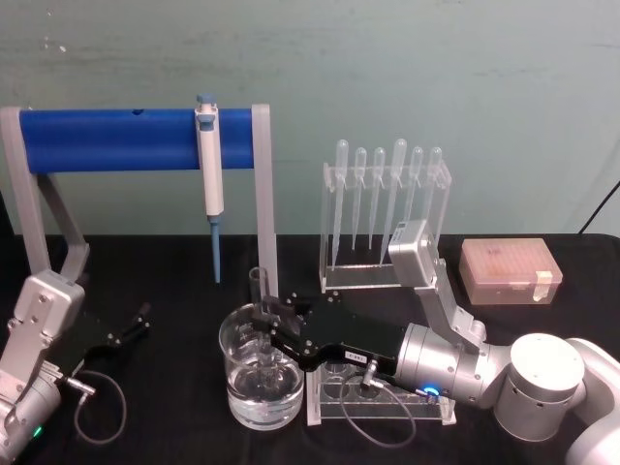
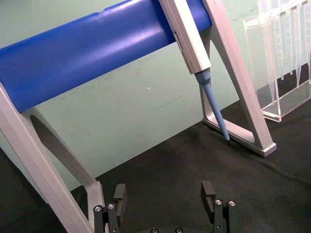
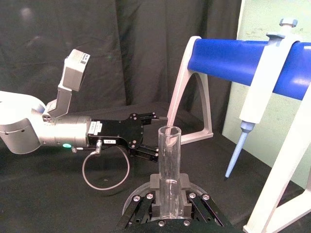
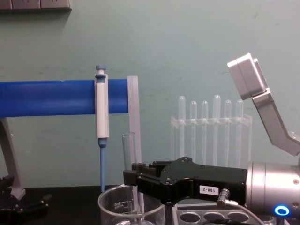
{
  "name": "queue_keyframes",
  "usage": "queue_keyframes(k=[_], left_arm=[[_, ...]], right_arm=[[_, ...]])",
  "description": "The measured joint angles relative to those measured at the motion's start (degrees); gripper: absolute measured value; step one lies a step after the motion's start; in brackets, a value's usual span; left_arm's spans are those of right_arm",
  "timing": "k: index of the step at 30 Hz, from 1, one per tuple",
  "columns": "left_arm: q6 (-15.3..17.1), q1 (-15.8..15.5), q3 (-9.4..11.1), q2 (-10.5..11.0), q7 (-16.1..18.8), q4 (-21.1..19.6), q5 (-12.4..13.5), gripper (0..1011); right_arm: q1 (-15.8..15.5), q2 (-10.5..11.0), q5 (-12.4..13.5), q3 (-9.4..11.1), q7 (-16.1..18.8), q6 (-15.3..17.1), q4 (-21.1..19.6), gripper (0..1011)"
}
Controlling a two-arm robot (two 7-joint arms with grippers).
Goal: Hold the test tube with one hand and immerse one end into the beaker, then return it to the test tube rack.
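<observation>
Right hand point(image 1: 265, 322) clamped on test tube point(image 1: 258, 289); tube upright, lower end inside beaker point(image 1: 235, 380); you keep it vertical, lift clear of rim before swinging to test tube rack point(image 1: 387, 415); left hand point(image 2: 165, 193) parked, fingers apart, empty.

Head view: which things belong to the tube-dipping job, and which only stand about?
Job: clear glass test tube, wide glass beaker with water, black right gripper holding the tube, clear acrylic tube rack.
Standing about: white-and-blue pipettor, blue bar stand, thin plastic pipettes, pale orange lidded box, parked left gripper.

Right claw point(image 1: 263, 327) reaches left, clamped — left claw point(image 2: 164, 191) parked, spread.
</observation>
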Motion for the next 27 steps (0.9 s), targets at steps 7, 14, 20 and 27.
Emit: queue_keyframes(k=[7, 14, 20, 27], left_arm=[[0.0, 0.0, 0.0, 0.0, 0.0, 0.0, 0.0, 1000], [0.0, 0.0, 0.0, 0.0, 0.0, 0.0, 0.0, 1000], [0.0, 0.0, 0.0, 0.0, 0.0, 0.0, 0.0, 1000], [0.0, 0.0, 0.0, 0.0, 0.0, 0.0, 0.0, 1000]], right_arm=[[0.0, 0.0, 0.0, 0.0, 0.0, 0.0, 0.0, 239], [0.0, 0.0, 0.0, 0.0, 0.0, 0.0, 0.0, 238], [0.0, 0.0, 0.0, 0.0, 0.0, 0.0, 0.0, 239], [0.0, 0.0, 0.0, 0.0, 0.0, 0.0, 0.0, 238]])
